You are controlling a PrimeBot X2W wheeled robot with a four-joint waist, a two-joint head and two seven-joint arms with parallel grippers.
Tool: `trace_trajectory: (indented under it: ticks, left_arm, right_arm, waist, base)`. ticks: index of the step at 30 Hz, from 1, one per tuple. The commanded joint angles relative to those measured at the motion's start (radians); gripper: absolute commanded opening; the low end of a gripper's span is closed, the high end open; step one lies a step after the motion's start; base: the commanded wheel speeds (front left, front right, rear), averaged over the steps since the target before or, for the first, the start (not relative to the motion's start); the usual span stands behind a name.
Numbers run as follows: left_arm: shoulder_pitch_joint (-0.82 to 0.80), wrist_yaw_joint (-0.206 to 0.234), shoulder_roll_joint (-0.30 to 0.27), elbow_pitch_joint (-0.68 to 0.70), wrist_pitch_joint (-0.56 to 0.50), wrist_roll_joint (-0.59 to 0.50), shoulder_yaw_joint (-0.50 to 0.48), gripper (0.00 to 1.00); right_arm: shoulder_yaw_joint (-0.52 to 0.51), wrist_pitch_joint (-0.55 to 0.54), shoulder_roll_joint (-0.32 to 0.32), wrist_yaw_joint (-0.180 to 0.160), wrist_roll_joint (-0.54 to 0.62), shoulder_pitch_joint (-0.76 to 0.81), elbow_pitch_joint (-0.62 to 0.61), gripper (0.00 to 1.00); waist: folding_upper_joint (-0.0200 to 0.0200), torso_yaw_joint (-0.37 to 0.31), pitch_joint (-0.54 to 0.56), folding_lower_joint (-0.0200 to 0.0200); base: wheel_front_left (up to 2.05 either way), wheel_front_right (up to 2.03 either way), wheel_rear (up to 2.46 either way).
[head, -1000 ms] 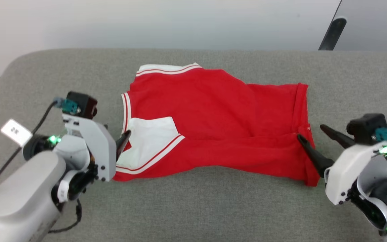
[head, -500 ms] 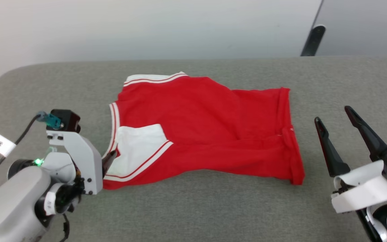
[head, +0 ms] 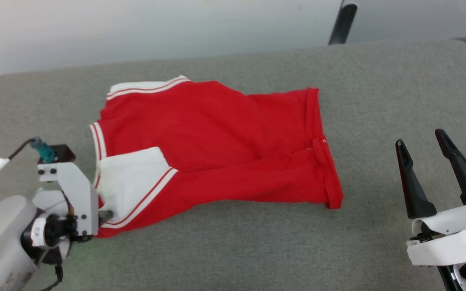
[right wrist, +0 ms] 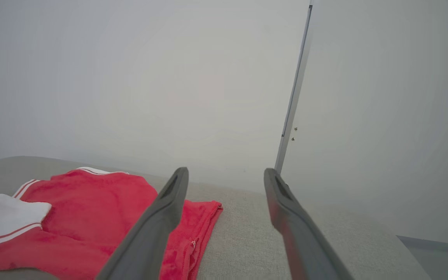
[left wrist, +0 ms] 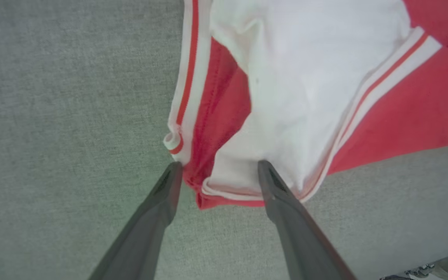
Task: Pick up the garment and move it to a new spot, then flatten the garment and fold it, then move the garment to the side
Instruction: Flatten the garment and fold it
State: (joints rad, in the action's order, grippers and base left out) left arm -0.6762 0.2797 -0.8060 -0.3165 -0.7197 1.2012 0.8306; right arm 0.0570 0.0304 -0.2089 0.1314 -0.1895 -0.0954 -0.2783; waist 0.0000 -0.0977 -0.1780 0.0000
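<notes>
Left gripper [left wrist: 219, 168] stands spread wide, grasping nothing. Its two dark fingers [left wrist: 158, 210] straddle the nearest corner of the garment [left wrist: 395, 116]: one tip sits at the red-and-white striped trim [left wrist: 187, 77], the other at the edge of the folded-over white sleeve [left wrist: 305, 77]. Whether either tip presses into the cloth cannot be told. Beyond the tips, the red jersey shirt [head: 225, 137] lies folded into a rough rectangle on the grey upholstered surface [head: 378, 101], plain red side up. Its sleeve [head: 130, 173] lies at the end by this gripper, its hem [head: 318, 141] at the far end.

The right gripper [head: 420, 138] is also released, jaws wide and empty. It hovers above the surface, well apart from the hem, fingers pointing toward the pale wall [right wrist: 169, 77]. The shirt [right wrist: 91, 210] lies to that gripper's left, and a dark post [head: 343, 22] rises behind the surface.
</notes>
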Motion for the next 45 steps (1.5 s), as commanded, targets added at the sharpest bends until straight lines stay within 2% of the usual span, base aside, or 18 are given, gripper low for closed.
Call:
trace_trajectory:
  ticks: [1, 11, 12, 13, 15, 19, 24, 29, 32, 37, 45]
  left_arm:
    - [-0.009, -0.009, 0.007, -0.022, -0.001, 0.002, -0.002, 1.0]
    - [-0.031, -0.068, 0.077, -0.233, -0.026, 0.026, 0.012, 1.0]
    - [-0.031, -0.075, 0.084, -0.247, -0.031, 0.026, 0.017, 0.91]
    - [-0.033, -0.074, 0.089, -0.264, -0.029, 0.03, 0.014, 0.47]
    - [-0.04, -0.083, 0.098, -0.284, -0.028, 0.029, 0.015, 0.0]
    - [-0.062, -0.104, 0.121, -0.311, -0.026, 0.023, 0.019, 0.0]
    - [-0.107, -0.121, 0.147, -0.334, -0.009, 0.009, 0.019, 0.0]
    - [-0.15, -0.144, 0.186, -0.356, 0.01, -0.005, 0.025, 0.0]
    - [-0.171, -0.155, 0.215, -0.375, 0.021, -0.012, 0.029, 0.0]
    - [-0.205, -0.177, 0.255, -0.407, 0.033, -0.026, 0.041, 0.0]
    - [-0.245, -0.21, 0.31, -0.459, 0.056, -0.04, 0.052, 0.02]
  right_arm:
    - [-0.003, -0.005, 0.007, -0.001, -0.007, 0.005, -0.011, 1.0]
    - [-0.019, -0.05, 0.023, -0.001, -0.022, 0.022, -0.051, 1.0]
    - [-0.021, -0.058, 0.023, -0.001, -0.025, 0.023, -0.054, 1.0]
    - [-0.017, -0.071, 0.02, -0.001, -0.032, 0.024, -0.056, 1.0]
    - [-0.018, -0.114, 0.022, -0.001, -0.051, 0.03, -0.05, 1.0]
    - [-0.012, -0.223, 0.015, -0.001, -0.092, 0.002, -0.052, 1.0]
    - [0.006, -0.439, -0.005, 0.0, -0.142, -0.064, -0.032, 1.0]
    - [-0.01, -0.678, 0.02, -0.001, -0.162, -0.141, 0.043, 1.0]
    - [-0.016, -0.78, 0.043, -0.001, -0.145, -0.189, 0.094, 1.0]
    - [-0.012, -0.905, 0.077, -0.001, -0.099, -0.246, 0.177, 1.0]
    - [-0.005, -0.999, 0.109, -0.001, -0.047, -0.279, 0.268, 1.0]
  waist:
    - [0.0, -0.026, -0.028, 0.0]
    - [0.0, -0.04, -0.075, 0.0]
    - [0.0, -0.039, -0.077, 0.0]
    - [0.0, -0.039, -0.08, 0.0]
    - [0.0, -0.036, -0.084, 0.0]
    - [0.0, -0.025, -0.094, 0.0]
    - [0.0, -0.002, -0.115, 0.0]
    - [0.0, 0.028, -0.142, 0.0]
    - [0.0, 0.046, -0.159, 0.0]
    - [0.0, 0.077, -0.184, 0.0]
    - [0.0, 0.111, -0.198, 0.0]
  base:
    - [0.0, 0.0, 0.0]
    - [0.0, 0.0, 0.0]
    - [0.0, 0.0, 0.0]
    - [0.0, 0.0, 0.0]
    - [0.0, 0.0, 0.0]
    - [0.0, 0.0, 0.0]
    - [0.0, 0.0, 0.0]
    - [0.0, 0.0, 0.0]
    - [0.0, 0.0, 0.0]
    - [0.0, 0.0, 0.0]
    - [0.0, 0.0, 0.0]
